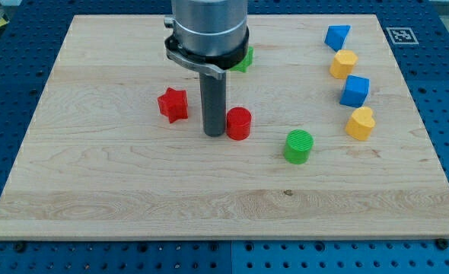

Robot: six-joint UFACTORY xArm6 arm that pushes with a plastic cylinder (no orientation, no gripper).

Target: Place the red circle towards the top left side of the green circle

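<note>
The red circle (239,122) stands near the middle of the wooden board (118,183). The green circle (298,146) stands to its lower right, a short gap apart. My tip (214,134) is down on the board right at the red circle's left side, touching or nearly touching it. The arm's grey body covers the board above the tip.
A red star (173,104) lies left of the tip. A green block (243,58) is partly hidden behind the arm. At the view's right stand a blue triangle-like block (336,36), a yellow block (344,64), a blue cube (355,90) and a yellow heart-like block (360,122).
</note>
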